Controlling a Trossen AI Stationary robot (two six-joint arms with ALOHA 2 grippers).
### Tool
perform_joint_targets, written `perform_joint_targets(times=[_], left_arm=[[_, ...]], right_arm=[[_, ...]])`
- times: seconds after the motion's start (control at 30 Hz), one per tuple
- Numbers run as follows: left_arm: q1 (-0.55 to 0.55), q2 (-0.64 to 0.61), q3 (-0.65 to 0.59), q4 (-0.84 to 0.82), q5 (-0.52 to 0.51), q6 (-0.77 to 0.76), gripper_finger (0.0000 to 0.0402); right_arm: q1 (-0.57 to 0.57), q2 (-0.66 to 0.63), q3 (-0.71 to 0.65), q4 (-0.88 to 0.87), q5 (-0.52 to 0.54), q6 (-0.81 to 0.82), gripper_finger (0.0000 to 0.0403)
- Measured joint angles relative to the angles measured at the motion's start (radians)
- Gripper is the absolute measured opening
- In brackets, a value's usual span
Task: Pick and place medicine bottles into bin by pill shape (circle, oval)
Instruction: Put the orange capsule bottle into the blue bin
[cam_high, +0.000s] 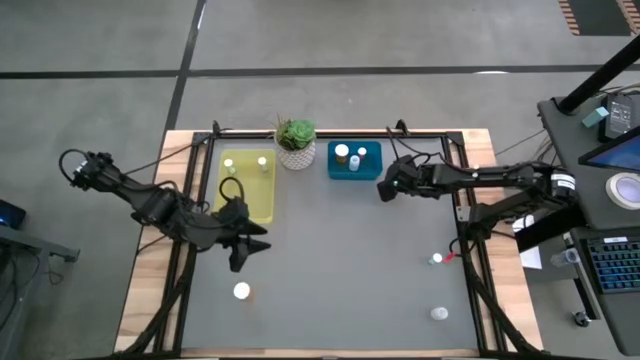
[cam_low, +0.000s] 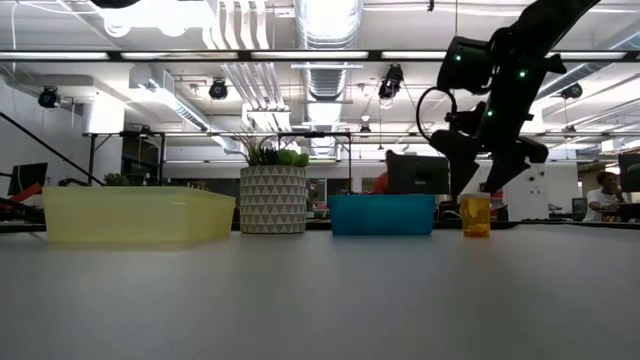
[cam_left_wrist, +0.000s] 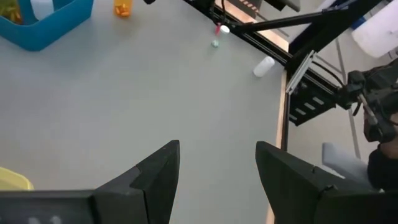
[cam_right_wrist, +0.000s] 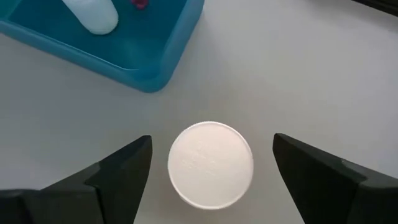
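Observation:
My right gripper is open, pointing down over an amber bottle that stands upright on the table beside the blue bin. Its white cap shows between the fingers, which stand apart from it on either side. My left gripper is open and empty over the table, near the yellow tray. Two bottles stand in the yellow tray and three in the blue bin. Other bottles rest on the table at the near left and near right.
A green plant in a white patterned pot stands between the two containers at the far edge. The table's dark frame rails run along the right side. Bare grey tabletop lies between the arms.

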Motion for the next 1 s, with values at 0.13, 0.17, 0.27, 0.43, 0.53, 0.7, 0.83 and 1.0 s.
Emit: perform_joint_targets(times=[0.13, 0.17, 0.27, 0.43, 0.53, 0.7, 0.83, 1.0], left_arm=[[0.000, 0.011, 0.000, 0.000, 0.000, 0.004, 0.0196], [0.000, 0.012, 0.000, 0.000, 0.000, 0.004, 0.0196], [0.000, 0.015, 0.000, 0.000, 0.000, 0.005, 0.0196], [0.000, 0.015, 0.000, 0.000, 0.000, 0.006, 0.0196], [0.000, 0.016, 0.000, 0.000, 0.000, 0.006, 0.0196], [0.000, 0.017, 0.000, 0.000, 0.000, 0.006, 0.0196], [0.000, 0.017, 0.000, 0.000, 0.001, 0.005, 0.0196], [0.000, 0.017, 0.000, 0.000, 0.001, 0.005, 0.0196]], right_arm=[[-0.002, 0.013, 0.000, -0.001, -0.004, 0.000, 0.0322], [-0.002, 0.010, 0.000, -0.001, -0.006, 0.000, 0.0320], [-0.002, -0.003, 0.000, -0.003, -0.021, 0.015, 0.0309], [-0.002, -0.004, 0.000, -0.009, -0.029, 0.025, 0.0302], [-0.002, -0.002, 0.000, -0.013, -0.030, 0.025, 0.0301], [-0.002, -0.002, 0.000, -0.011, -0.029, 0.026, 0.0299], [-0.002, -0.002, 0.000, -0.012, -0.029, 0.035, 0.0298], [-0.002, -0.002, 0.000, -0.012, -0.029, 0.036, 0.0295]])
